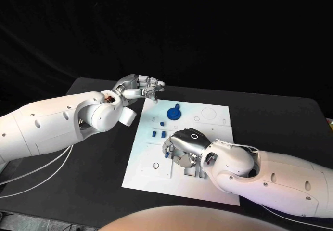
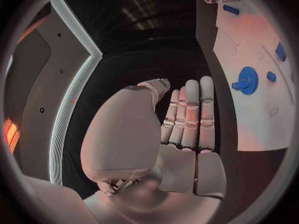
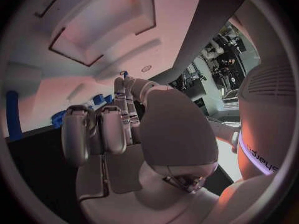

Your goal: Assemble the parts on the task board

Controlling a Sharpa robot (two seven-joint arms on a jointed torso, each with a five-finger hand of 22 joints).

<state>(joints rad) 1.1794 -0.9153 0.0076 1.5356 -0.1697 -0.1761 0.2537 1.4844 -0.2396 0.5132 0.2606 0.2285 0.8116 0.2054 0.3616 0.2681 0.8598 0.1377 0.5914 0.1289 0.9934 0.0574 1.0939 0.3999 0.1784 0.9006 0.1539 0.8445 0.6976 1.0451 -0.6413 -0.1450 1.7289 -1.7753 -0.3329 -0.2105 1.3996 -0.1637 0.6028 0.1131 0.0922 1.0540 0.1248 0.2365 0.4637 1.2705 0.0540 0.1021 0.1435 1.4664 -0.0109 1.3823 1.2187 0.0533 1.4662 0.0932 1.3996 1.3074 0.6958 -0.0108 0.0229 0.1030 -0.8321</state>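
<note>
My right hand (image 1: pixel 186 144) is hovering low over the middle of the white task board (image 1: pixel 215 185) on the black table (image 1: pixel 83 187), fingers curled — whether they are pinching a small blue part I cannot tell. My left hand (image 1: pixel 139 87) is waiting at the board's far-left corner, fingers half-curled and holding nothing; the blue gear (image 1: pixel 173 113) is lying just beside it.

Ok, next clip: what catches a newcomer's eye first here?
The white task board in the middle of the black table, with a blue gear near its far edge. The right hand is down over the board's middle, among small blue parts; the left hand hovers off the far-left corner.
</note>
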